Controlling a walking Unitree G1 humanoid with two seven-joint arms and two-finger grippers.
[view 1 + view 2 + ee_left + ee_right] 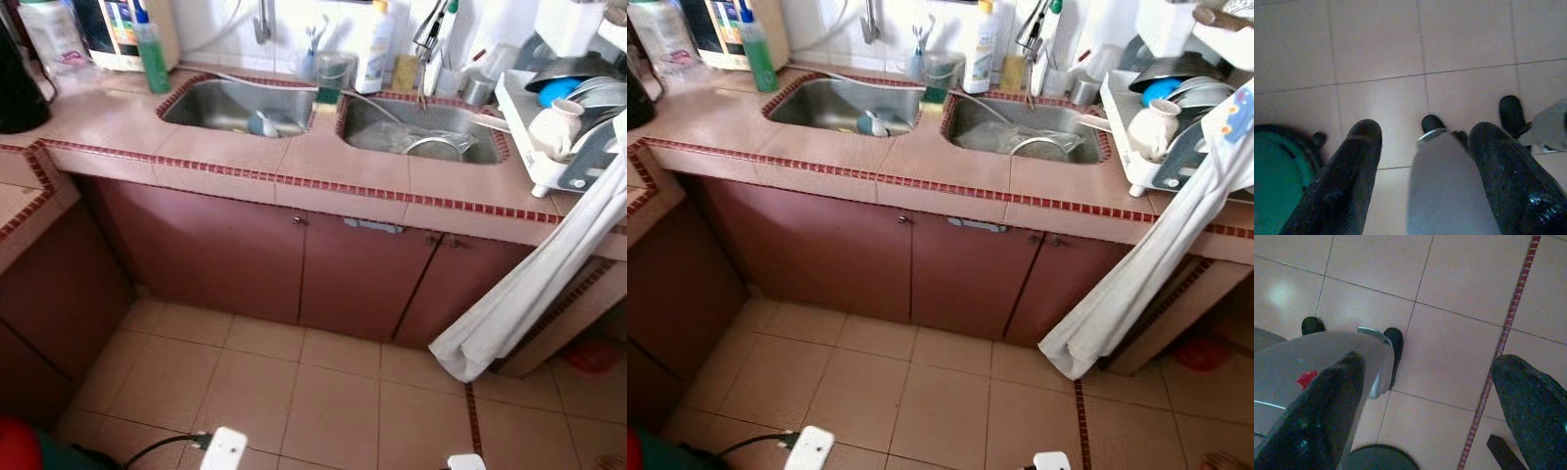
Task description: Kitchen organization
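Both arms hang idle over floor tiles (1376, 44): left gripper (1422, 161) fingers spread, right gripper (1435, 401) fingers spread, both empty. Double sink (235, 106), dish rack (549, 147) on tiled surface (323, 162) ahead.

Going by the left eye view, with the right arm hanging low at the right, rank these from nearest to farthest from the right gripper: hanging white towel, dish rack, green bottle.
1. Hanging white towel, draped off the counter's right end, down toward the floor.
2. Dish rack, up on the counter at the right.
3. Green bottle, far left at the back of the counter.

The right gripper hangs open over the floor tiles.
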